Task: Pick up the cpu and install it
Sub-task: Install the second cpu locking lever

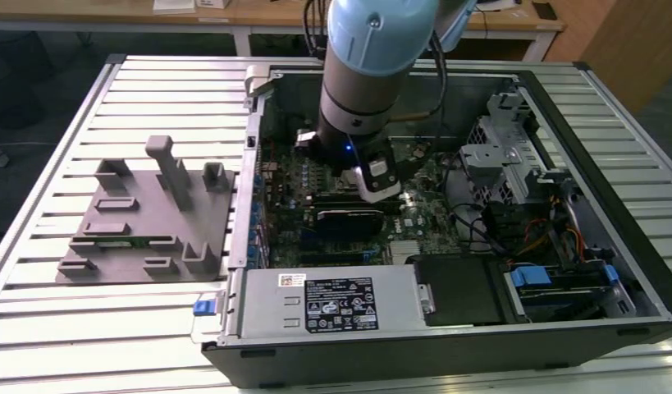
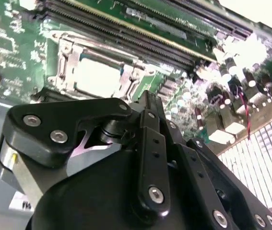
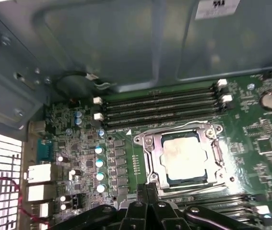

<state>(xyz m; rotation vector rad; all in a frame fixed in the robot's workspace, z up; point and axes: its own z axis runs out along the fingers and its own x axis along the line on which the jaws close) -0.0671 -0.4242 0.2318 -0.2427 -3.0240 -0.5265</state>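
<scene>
The cpu [image 3: 183, 158], a pale silver square lid, lies flat in the metal-framed socket [image 3: 150, 143] on the green motherboard. It also appears in the second wrist view as a bright square [image 2: 97, 76] inside the frame. My gripper [image 3: 147, 188] hangs just off the socket's edge, above the board, with its black fingertips together and nothing between them. In the second wrist view the same gripper [image 2: 147, 100] stands clear of the cpu. In the exterior view the arm [image 1: 368, 82] reaches down into the open computer case over the middle of the board.
Long memory slots [image 3: 159, 108] run beside the socket, with capacitors [image 3: 99, 163] on another side. The case wall [image 1: 423, 345], a power supply [image 1: 325, 304] and a drive cage [image 1: 511, 156] ring the board. A grey fixture tray [image 1: 139, 222] sits on the slatted table at the exterior view's left.
</scene>
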